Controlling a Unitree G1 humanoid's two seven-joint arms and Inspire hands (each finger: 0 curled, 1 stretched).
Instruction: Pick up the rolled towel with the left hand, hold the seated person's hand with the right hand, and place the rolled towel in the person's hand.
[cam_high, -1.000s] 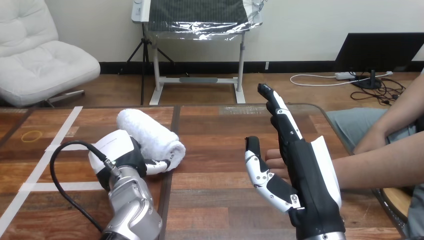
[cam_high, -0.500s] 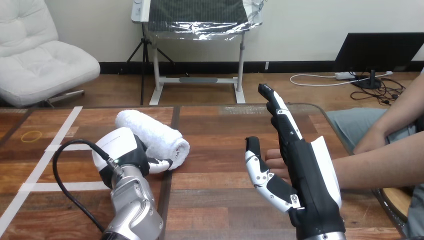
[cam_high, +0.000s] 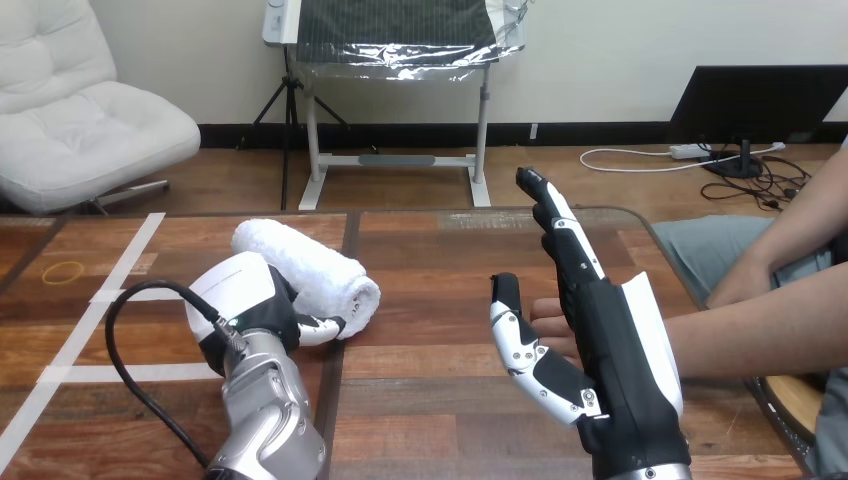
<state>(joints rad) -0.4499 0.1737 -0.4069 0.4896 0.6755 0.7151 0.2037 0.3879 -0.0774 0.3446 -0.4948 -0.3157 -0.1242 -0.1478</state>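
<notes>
Head view: my left hand (cam_high: 245, 300) is just in front of the rolled towel (cam_high: 310, 272), which rests on the table (cam_high: 430, 250). My right hand (cam_high: 620, 350) stands edge-up, fingers straight and together, thumb apart. The person's hand (cam_high: 548, 318) is beside its palm; I cannot tell if they touch.

The rolled towel (cam_high: 300, 265) is nubbly cloth — the table (cam_high: 430, 400) smooth, glossy wood.
</notes>
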